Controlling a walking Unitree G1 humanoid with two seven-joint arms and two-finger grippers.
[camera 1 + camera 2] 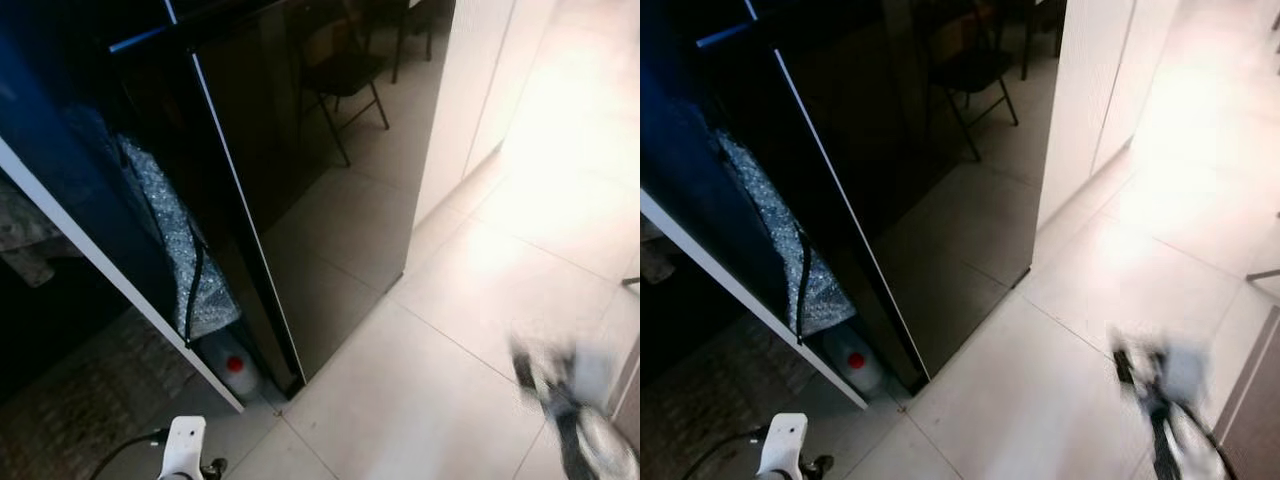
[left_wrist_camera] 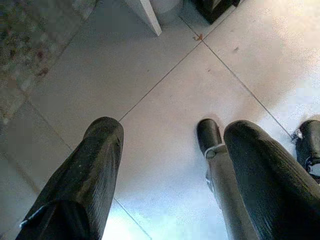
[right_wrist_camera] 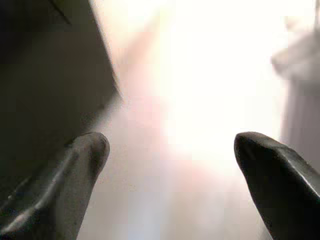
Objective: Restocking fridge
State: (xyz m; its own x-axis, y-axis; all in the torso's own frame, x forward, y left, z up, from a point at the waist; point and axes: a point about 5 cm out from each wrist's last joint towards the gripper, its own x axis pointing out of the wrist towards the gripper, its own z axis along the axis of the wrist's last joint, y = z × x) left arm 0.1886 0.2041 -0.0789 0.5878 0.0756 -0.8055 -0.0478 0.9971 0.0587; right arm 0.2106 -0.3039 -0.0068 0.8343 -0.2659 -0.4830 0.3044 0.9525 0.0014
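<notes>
The tall black fridge [image 1: 300, 170] stands ahead on the left, its glossy front reflecting a chair. My left gripper [image 2: 172, 129] hangs low over the tiled floor, open, with nothing between its fingers [image 2: 102, 145]. Its white wrist [image 1: 183, 445] shows at the bottom edge of the left eye view. My right arm [image 1: 572, 415] is at the lower right, blurred by motion. In the right wrist view my right gripper [image 3: 170, 142] is open and empty, facing bright floor and a dark surface.
A white cabinet panel [image 1: 470, 90] stands right of the fridge. Left of the fridge, a silvery bag [image 1: 180, 250] and a red-capped plastic bottle [image 1: 240, 372] sit beside a white shelf edge [image 1: 110, 280]. A rug [image 1: 80, 410] lies lower left. My foot [image 2: 210, 137] is on the pale tiles [image 1: 450, 300].
</notes>
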